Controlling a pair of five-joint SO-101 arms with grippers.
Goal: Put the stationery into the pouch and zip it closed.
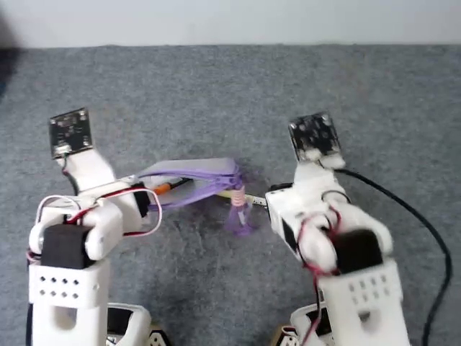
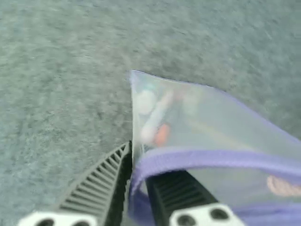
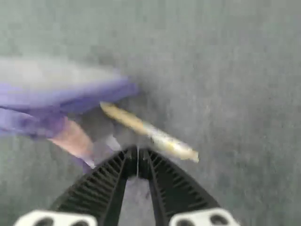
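Pouch [image 1: 193, 179], translucent with a purple zipper band, is held up over the grey surface [image 1: 216, 94] between the left arm [image 1: 79, 216] and the right arm [image 1: 331, 238]. The left jaws are clamped on its purple zipper edge, and white and orange stationery [image 2: 154, 123] shows through its wall. The right jaws are pressed together just beside the pouch's other end, whether pinching anything I cannot tell; a pale yellowish pen [image 3: 149, 133] lies just past their tips, one end at the purple edge.
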